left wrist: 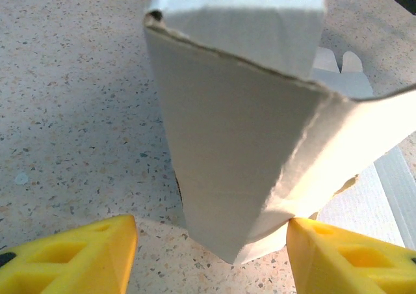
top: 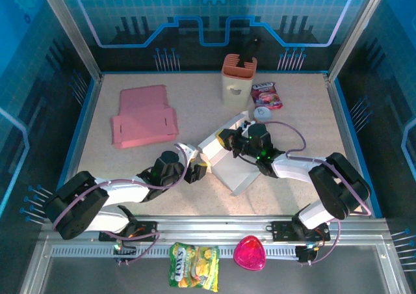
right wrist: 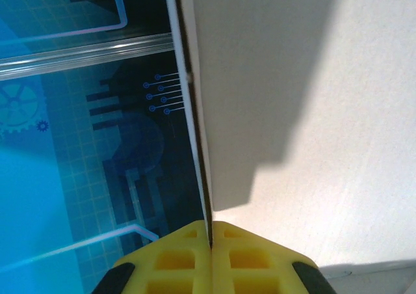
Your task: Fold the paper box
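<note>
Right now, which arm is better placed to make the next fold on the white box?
Left, probably. The left gripper is open with the white box wall between its fingers, free to press it. The right gripper is shut on the box's edge, steadying it.

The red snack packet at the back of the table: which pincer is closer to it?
Right. The right pincer, shut on the white paper box, sits in front and left of the packet; the left pincer is farther off the same way.

A peach holder (top: 238,82) with a dark tool (top: 250,52) in it stands at the back of the table (top: 305,121). A red snack packet (top: 266,94) lies just right of the holder, and a small round grey lid (top: 262,113) sits near its front right. Flat pink cardboard (top: 144,116) lies well left of the holder. Far in front of the holder, off the table, are a yellow snack bag (top: 194,265) and a pink heart-shaped piece (top: 249,253).
</note>
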Motion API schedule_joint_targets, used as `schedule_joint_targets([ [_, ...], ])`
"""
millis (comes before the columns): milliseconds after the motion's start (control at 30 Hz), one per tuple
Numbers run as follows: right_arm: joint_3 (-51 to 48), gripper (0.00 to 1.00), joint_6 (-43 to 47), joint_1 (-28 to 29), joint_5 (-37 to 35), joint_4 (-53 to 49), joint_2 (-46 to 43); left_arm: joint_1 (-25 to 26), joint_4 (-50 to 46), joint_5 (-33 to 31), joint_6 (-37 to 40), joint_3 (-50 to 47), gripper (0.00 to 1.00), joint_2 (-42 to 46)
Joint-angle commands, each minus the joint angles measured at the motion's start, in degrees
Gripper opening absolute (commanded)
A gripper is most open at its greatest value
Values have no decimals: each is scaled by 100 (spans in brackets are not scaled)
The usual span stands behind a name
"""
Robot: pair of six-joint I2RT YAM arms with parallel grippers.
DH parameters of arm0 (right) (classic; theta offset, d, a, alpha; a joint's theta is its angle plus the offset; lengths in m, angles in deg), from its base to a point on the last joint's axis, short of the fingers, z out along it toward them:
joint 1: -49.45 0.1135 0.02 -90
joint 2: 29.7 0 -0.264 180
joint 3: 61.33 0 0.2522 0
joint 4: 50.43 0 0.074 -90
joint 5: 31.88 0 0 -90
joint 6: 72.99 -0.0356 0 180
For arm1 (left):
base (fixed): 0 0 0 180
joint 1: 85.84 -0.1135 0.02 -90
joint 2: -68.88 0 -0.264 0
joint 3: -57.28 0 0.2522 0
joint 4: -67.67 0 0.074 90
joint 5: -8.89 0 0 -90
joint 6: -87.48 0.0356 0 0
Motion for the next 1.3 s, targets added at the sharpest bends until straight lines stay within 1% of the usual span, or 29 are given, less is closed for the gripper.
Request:
schedule_joint_targets([
  [0, 10, 0, -18, 94, 62, -103, -40, 14, 232, 154, -12, -73, 64, 231],
  [300, -9, 0, -28, 113, 76, -103, -60, -6, 121, -10, -8, -135, 64, 386],
  [500, -44, 0, -36, 146, 68, -103, -78, -5, 219, 16, -3, 60, 61, 81],
  [633, -42, 0, -37, 166, 62, -103, -78, -4, 296, -262, -54, 175, 58, -88],
  [767, -52, 0, -46, 195, 61, -103, -67, -1, 261, -464, -74, 286, 53, -142],
  [867, -65, 0, -38, 204, 65, -135, -67, -6, 263, -486, -73, 317, 46, -160],
  [967, -95, 0, -47, 202, 50, -132, -69, -3, 209, -553, -29, 314, 44, -127],
  [1167, -60, 0, -29, 203, 52, -164, -69, -10, -10, -681, 99, 230, 39, 131],
  [1267, -53, 0, -35, 203, 61, -165, -53, -11, -96, -813, 196, 214, 33, 239],
])
